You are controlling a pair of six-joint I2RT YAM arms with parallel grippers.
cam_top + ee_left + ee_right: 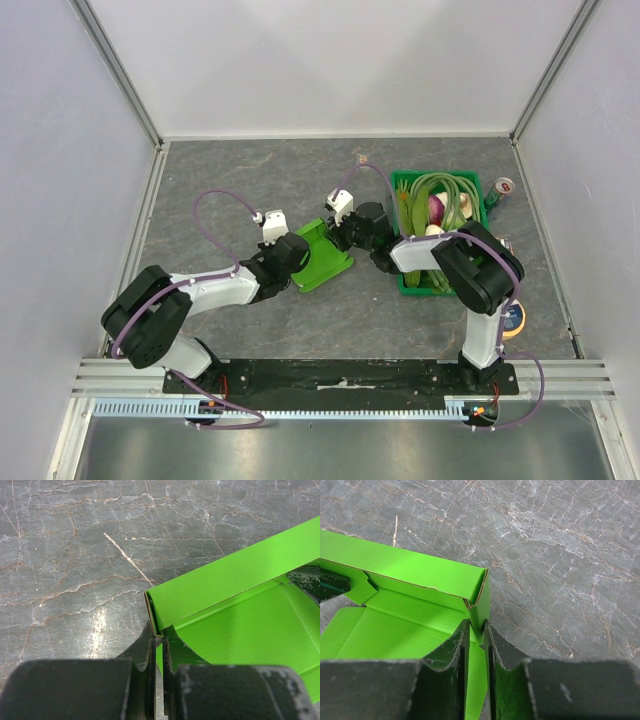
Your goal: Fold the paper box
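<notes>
- Black fingers (145,652) of the left tool (159,636) fill the bottom of its wrist view. They are pressed together on a thin card edge at one corner of the paper box (240,615).
- At the other end, the right tool (476,630) does likewise. Its jaws pinch a narrow upright strip of card just below a folded corner.
- Each tool seems to hold one end of the same long side wall, which rises directly ahead of both. My guess is that this keeps the wall standing off the base while the corners are tucked.
- Between the two tools, the box rests on the bench (250,180) with its base panel lying flat.
- Behind the right tool, by its arm, stands a crate (397,215) of vegetables with a can (500,188) past it. Neither is touched.
- Whether the corner tabs are locked in is hard to tell, since the fingers cover them.
- Both wrist views cut off the box's remaining flaps, and from above the wrists hide much of it.
</notes>
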